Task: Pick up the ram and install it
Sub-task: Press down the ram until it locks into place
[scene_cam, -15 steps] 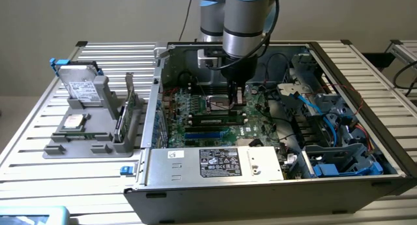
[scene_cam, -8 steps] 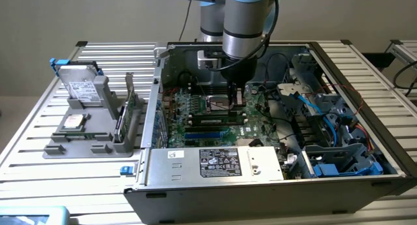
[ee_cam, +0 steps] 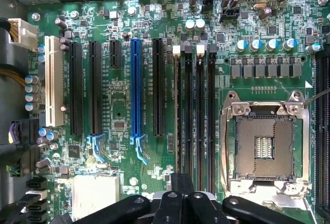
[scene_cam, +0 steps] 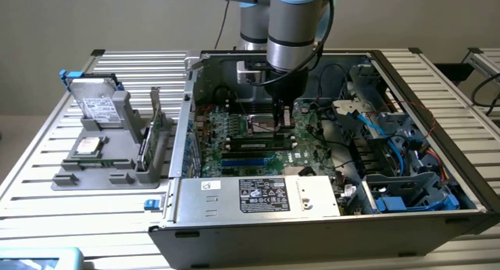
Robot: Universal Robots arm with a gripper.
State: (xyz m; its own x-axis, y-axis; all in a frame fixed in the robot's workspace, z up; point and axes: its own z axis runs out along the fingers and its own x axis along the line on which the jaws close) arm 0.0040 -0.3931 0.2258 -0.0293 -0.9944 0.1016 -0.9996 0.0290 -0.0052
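Fingers [ee_cam: 178, 203] pressed together and holding nothing hover just above the motherboard [ee_cam: 118, 105] beside its memory slots [ee_cam: 198, 116], seemingly lined up for seating ram.

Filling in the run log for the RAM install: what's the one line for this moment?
end effector: shut, nothing seen held | position: above motherboard inside open case | memory slots: not all empty

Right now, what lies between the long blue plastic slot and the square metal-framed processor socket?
In the wrist view: one long black slot, then four parallel black memory slots, between the blue slot and the processor socket.
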